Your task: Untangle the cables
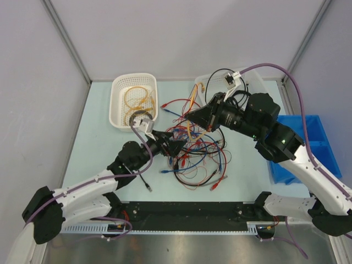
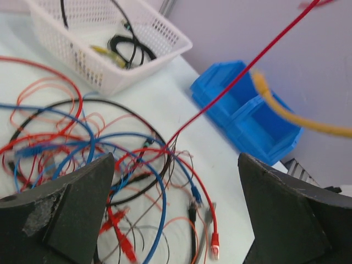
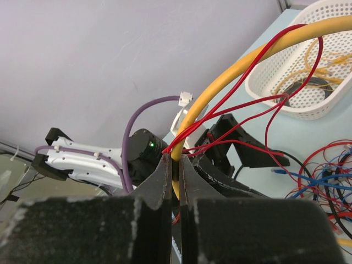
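The cables lie in a red, blue and black tangle mid-table. My right gripper hangs above the tangle's far side. In the right wrist view this gripper is shut on a thick yellow cable, and thin red wires run past the fingertips. My left gripper hovers over the tangle's left part. Seen from the left wrist, it is open wide with nothing between its fingers, above loose red and blue plugs. The yellow cable and a taut red wire cross overhead.
A white basket with coiled yellow-orange cable stands at the back left. A second pale basket holding black cable sits at the back right. A blue bin stands at the table's right edge. A black plug lies near the front.
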